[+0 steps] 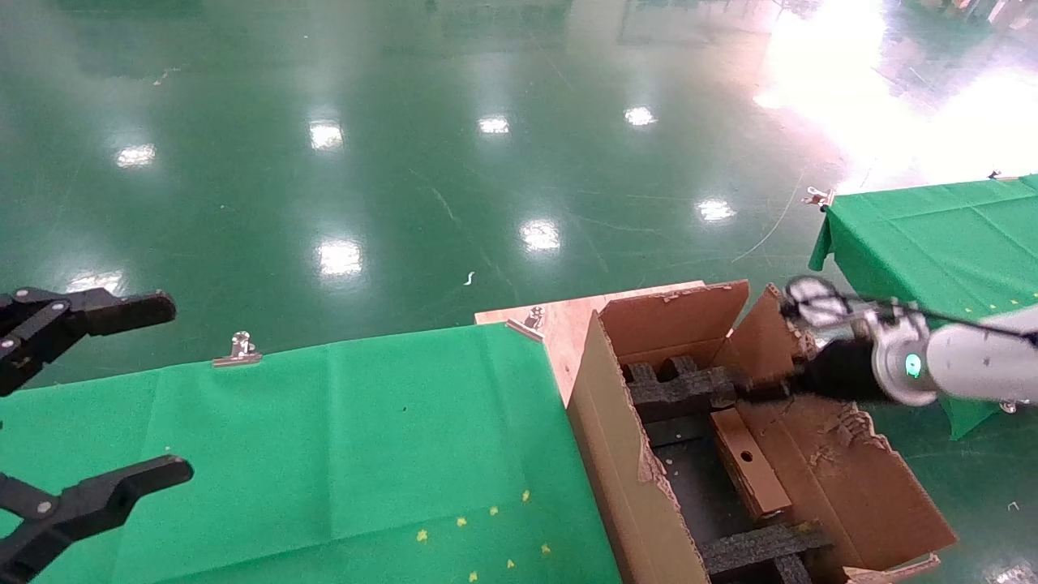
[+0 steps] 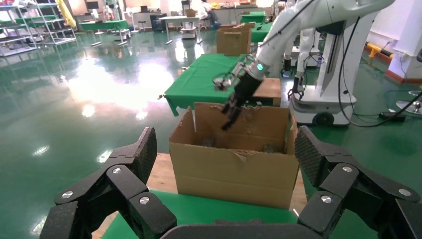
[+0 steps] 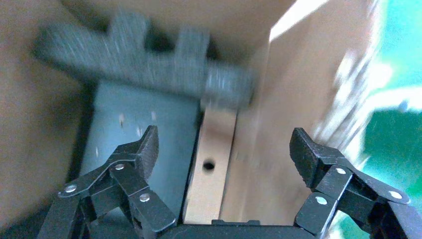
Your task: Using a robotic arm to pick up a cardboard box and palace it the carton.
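The right gripper (image 3: pixel 221 152) is moving fast inside the carton (image 1: pixel 624 478), its two black fingers spread wide with nothing between them. The cardboard box (image 3: pixel 210 169) is seen directly below the open jaws, centred between the fingertips but apart from them, standing on its narrow edge with the small round hole facing up. It is pressed close against the carton's inner wall on one side and slotted under a notched black foam insert (image 3: pixel 149 55) at its far end.

A snag is judged likely: a spread finger could be caught on the ragged torn flap (image 1: pixel 843 454) or on the foam, and the box could be dragged or tipped out of its slot.

The left gripper (image 1: pixel 97 397) is parked, also spread open, over the green-covered table (image 1: pixel 365 438), well apart from the carton.
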### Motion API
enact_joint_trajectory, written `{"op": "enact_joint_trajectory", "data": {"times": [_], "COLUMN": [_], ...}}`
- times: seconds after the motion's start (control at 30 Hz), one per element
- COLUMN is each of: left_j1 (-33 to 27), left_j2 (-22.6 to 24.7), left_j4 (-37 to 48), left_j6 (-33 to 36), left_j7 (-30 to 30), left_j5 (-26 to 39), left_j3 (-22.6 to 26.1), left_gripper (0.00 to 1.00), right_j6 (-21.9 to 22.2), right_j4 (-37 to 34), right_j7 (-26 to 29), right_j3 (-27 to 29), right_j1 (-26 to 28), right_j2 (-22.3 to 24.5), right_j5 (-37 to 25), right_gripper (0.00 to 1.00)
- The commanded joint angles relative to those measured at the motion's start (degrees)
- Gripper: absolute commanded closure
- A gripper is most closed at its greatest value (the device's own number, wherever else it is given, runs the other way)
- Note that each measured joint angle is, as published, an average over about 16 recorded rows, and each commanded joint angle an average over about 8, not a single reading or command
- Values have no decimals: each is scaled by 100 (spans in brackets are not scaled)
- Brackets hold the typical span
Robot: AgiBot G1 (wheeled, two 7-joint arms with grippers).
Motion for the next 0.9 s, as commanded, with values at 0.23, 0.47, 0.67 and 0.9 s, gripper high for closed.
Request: {"op": "enact_joint_trajectory", "data": {"times": [0.23, 0.47, 0.67, 0.9], "left_j1": [0, 1, 2, 1], "left_j2": [0, 0, -2, -1], "left_j4": [0, 1, 2, 1], "left_j6": [0, -1, -2, -2], "left_j7": [0, 0, 0, 0], "left_j5": [0, 0, 0, 0], "left_j3": [0, 0, 0, 0], "left_gripper": [0, 0, 0, 0], "right_j6": [-9, -301, -435, -407], "right_j4": [876, 1479, 1633, 1538], "right_j7": [-771, -1703, -1910, -1815], "right_j3": [381, 774, 895, 870], "right_j1": [664, 967, 1056, 977], "right_j2": [183, 265, 267, 264], "right_j5": [20, 519, 694, 641], "right_gripper": [0, 0, 0, 0]}}
